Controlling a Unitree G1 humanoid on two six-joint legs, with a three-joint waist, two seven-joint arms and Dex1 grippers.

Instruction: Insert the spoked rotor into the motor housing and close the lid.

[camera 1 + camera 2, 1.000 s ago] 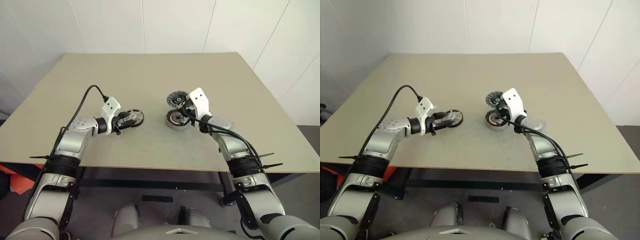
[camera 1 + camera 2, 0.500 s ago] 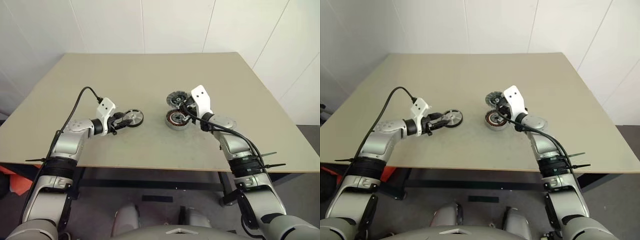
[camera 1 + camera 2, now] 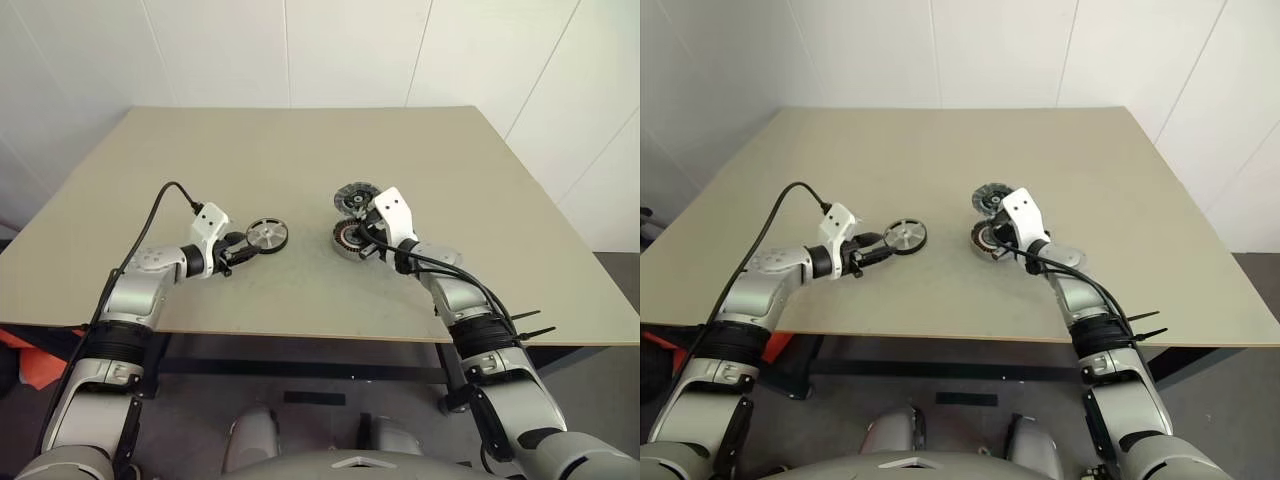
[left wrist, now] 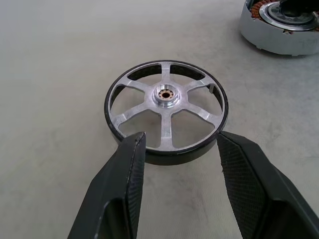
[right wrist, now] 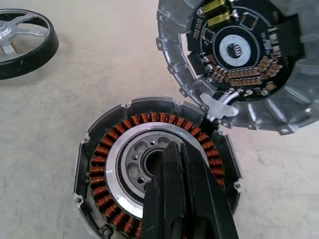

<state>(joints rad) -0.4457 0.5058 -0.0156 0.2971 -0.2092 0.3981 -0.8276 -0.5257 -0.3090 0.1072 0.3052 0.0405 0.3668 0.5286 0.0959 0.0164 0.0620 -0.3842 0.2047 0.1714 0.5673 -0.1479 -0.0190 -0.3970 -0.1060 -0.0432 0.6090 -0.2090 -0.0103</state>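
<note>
I had the left hand (image 4: 174,149) low over the bench (image 3: 300,150) with its two fingers spread to either side of the near edge of the spoked rotor (image 4: 166,110), less wide than the rim and not clamped on it; the rotor lay flat on the bench, spokes and hub up, and I could not tell whether the pads were brushing the black rim or standing just clear. I kept it that way so that the fingers would keep to the near edge of the rim and leave the hub free for seating. The right hand (image 5: 185,199) was fully closed with nothing between its fingers, and its joined tips sat over the dark centre of the motor housing (image 5: 157,174), inside the ring of copper windings. I judged that it served as a pin to keep the housing from sliding when the rotor came in, though whether the tips actually pressed on the metal I could not say. The housing stood open on the bench to the right of the rotor and well apart from it. The lid (image 5: 239,59) lay just beyond the housing, touching or nearly touching its rim, its circuit side facing up, close by for the closing step. To my mind the insertion had not begun: the rotor had yet to be gripped and lifted.
</note>
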